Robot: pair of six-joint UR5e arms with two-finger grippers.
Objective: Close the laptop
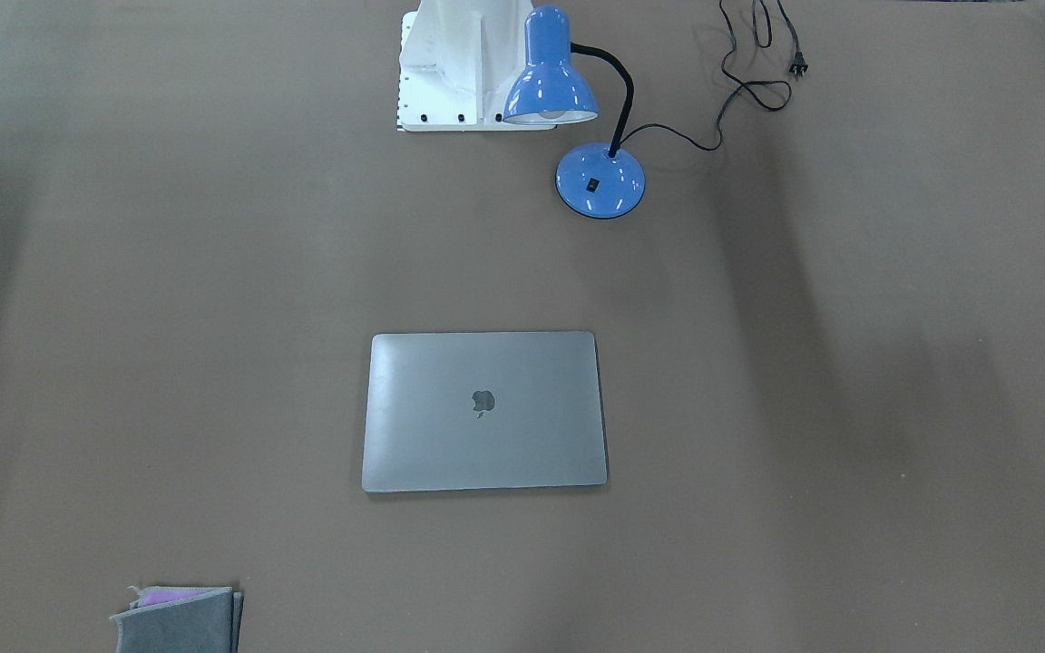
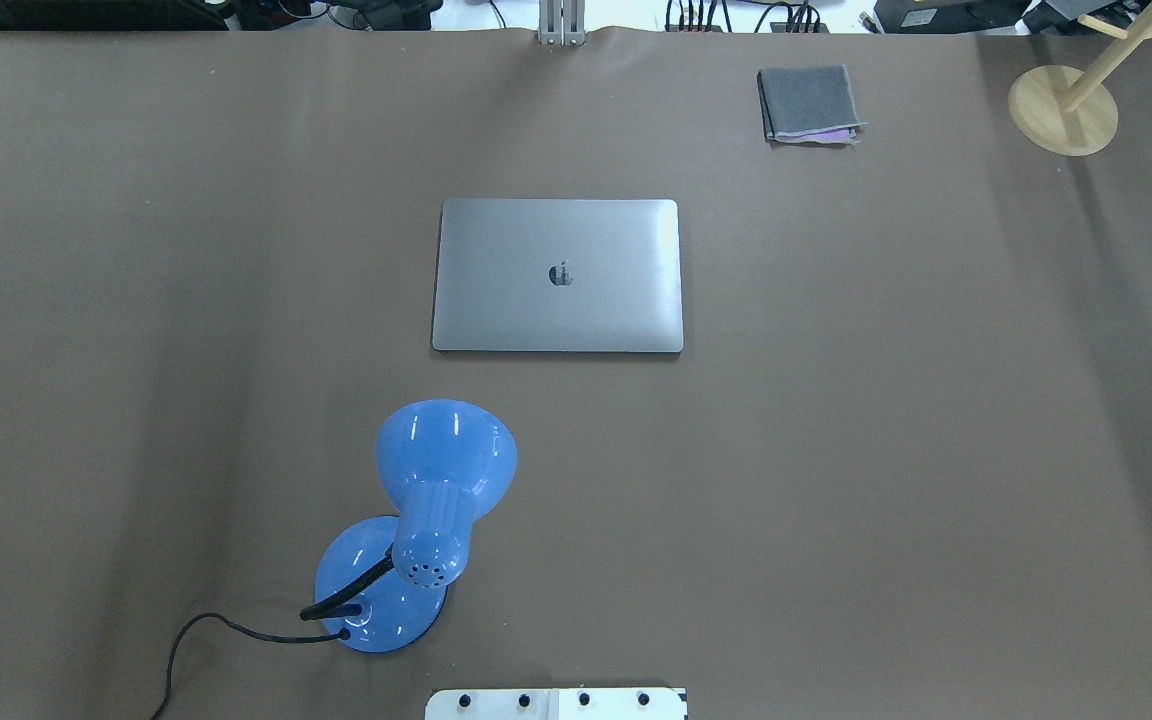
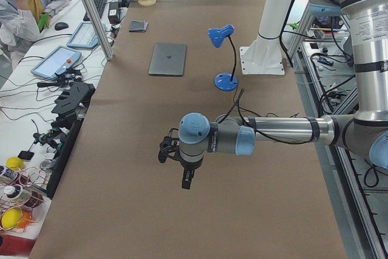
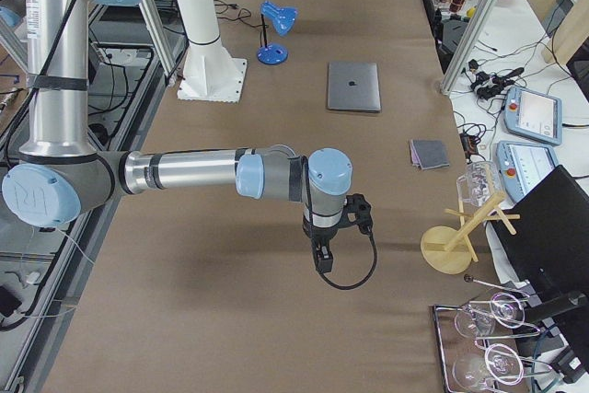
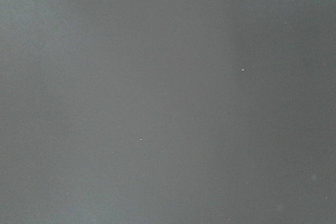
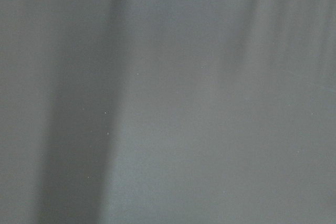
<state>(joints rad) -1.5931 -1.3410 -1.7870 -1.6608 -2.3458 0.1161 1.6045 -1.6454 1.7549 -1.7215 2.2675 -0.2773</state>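
Laptop [image 2: 557, 275] lies shut flat on the table [image 2: 886, 450], 12 o'clock from the robot's base [image 2: 556, 703]; expect it rigid, slick, scratch-prone, so press the lid, don't pinch. You cannot tell whether left pincer [image 3: 187, 181] or right pincer [image 4: 322, 260] is spread.

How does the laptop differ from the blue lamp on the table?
The laptop is grey; the lamp is bright blue. The laptop lies flat with its lid shut, while the lamp stands up on a round base with a bent neck. The laptop shows no cable; the lamp trails a black cord. Both rest on the brown table, with nothing touching them.
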